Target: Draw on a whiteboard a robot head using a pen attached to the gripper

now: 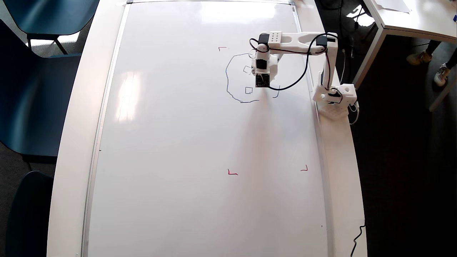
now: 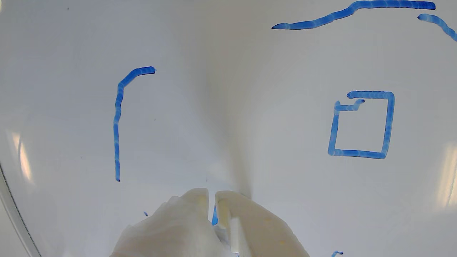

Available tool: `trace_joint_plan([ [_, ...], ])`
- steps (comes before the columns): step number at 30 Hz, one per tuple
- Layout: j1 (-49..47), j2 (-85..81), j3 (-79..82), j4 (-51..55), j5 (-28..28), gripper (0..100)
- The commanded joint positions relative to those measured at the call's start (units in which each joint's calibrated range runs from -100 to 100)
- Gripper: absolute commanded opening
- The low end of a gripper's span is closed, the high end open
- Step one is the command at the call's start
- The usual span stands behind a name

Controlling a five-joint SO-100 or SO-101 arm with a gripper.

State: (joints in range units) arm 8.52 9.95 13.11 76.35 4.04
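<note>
In the overhead view, dark blue chairs (image 1: 35, 89) are seen at the far left, beside the white table (image 1: 76, 142). The whiteboard (image 1: 178, 142) is laid flat on that table and fills most of it, edged by a thin silver frame (image 1: 107, 89). Red corner marks (image 1: 232, 173) are drawn on the board's right half. Within the area they bound, near the top, the robot head (image 1: 228, 82) is drawn as a wobbly dark-blue outline, open on its right side; two small squares (image 1: 249, 90) are seen enclosed by it. The right part of the outline is covered by the gripper (image 1: 262, 84), which is held over the board by the white arm (image 1: 303, 39); the arm's base (image 1: 337, 96) is set on the table rim just right of the board.

In the wrist view, a curved blue stroke (image 2: 117, 125) is seen at the left. At the bottom centre the gripper (image 2: 212, 198) is shown with its pale fingers (image 2: 246, 221) nearly together, clamped on the pen (image 2: 214, 218), of which only a blue sliver is seen in the narrow gap. Whether the tip is touching the board cannot be told. To the right, a small square (image 2: 387, 125) is drawn, with a long stroke (image 2: 357, 9) above it.
</note>
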Motion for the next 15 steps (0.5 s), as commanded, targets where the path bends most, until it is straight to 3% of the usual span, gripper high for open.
trace_joint_plan([
  [1,0.4,0.0,-1.5,0.0,-0.2,1],
  [15,3.6,2.7,-5.8,0.4,0.1,1],
])
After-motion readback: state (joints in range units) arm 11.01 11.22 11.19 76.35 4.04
